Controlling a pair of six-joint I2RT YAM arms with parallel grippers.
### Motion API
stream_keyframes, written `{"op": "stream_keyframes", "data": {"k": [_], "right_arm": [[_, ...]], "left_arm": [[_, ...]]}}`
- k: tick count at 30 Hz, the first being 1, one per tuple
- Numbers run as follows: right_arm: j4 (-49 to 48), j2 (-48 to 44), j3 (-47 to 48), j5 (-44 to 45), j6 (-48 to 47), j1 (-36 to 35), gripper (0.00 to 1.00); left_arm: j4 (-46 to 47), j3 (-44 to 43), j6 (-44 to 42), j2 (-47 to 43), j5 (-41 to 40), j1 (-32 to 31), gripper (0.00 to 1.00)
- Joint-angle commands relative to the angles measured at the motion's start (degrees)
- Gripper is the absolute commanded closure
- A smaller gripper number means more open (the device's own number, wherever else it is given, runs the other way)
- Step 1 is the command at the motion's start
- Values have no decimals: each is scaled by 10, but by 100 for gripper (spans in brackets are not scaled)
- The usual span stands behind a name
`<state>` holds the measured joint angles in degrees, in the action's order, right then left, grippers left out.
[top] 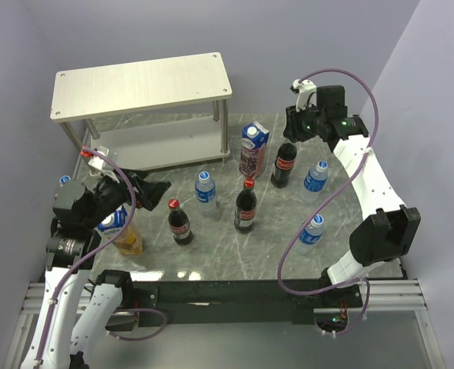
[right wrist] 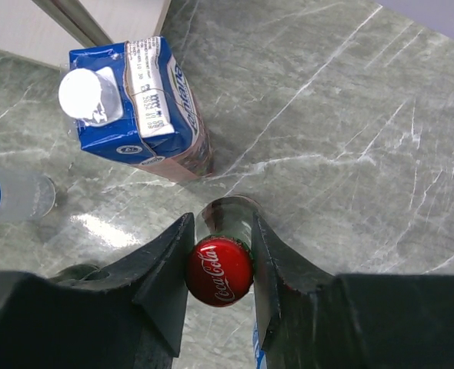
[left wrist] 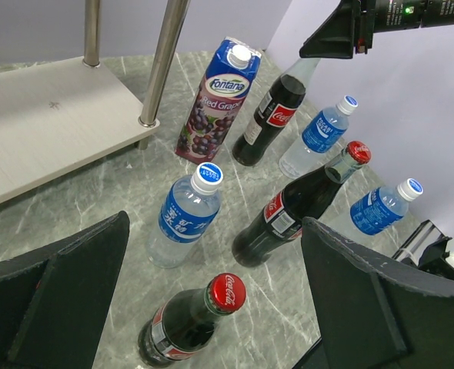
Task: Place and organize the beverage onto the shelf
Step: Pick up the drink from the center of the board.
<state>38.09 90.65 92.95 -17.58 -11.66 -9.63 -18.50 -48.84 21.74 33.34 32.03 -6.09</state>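
Left gripper (top: 156,194): was wide open, held nothing.
Right gripper (right wrist: 220,257): closed on red-capped dark cola bottle (right wrist: 219,273) at the neck; bottle stood on grey marble counter (right wrist: 350,115) beside blue-purple juice carton (right wrist: 135,100).
Handling: likely heavy, rigid, slick; neck hold suited.
Whitish two-tier shelf (top: 142,84): farther back-left.

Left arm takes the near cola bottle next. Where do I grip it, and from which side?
Grip the near cola bottle at its narrow neck just under the red cap, coming down from above. It stands upright, touching nothing beside it, and the left gripper is open wide.
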Motion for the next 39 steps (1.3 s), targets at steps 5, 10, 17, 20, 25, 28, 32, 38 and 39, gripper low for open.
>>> {"op": "stream_keyframes", "data": {"k": [5, 10, 17, 20, 25, 28, 32, 38, 39], "right_arm": [[-31, -29, 4, 3, 17, -7, 100], [3, -43, 75, 18, 25, -8, 100], [44, -45, 147, 31, 33, -15, 100], [44, -48, 153, 36, 37, -19, 100], [51, -44, 172, 38, 39, -24, 100], [71, -35, 222, 45, 40, -33, 100], [95, -24, 268, 55, 49, -42, 100], [123, -8, 335, 61, 61, -52, 100], [125, -7, 343, 62, 63, -52, 100]], "left_arm": [[36, -20, 14, 11, 22, -2, 1], [74, -39, 44, 46, 51, -2, 0], [96, -85, 49, 98, 30, -44, 0], [91, -114, 36, 127, 7, -87, 1], [92, -165, 8, 186, -28, -141, 0], [97, -194, -13, 225, -46, -179, 1], [138, -214, -26, 284, -56, -213, 1], [174, -260, -67, 362, -77, -280, 0], [175, -278, -83, 372, -84, -287, 0]]}}
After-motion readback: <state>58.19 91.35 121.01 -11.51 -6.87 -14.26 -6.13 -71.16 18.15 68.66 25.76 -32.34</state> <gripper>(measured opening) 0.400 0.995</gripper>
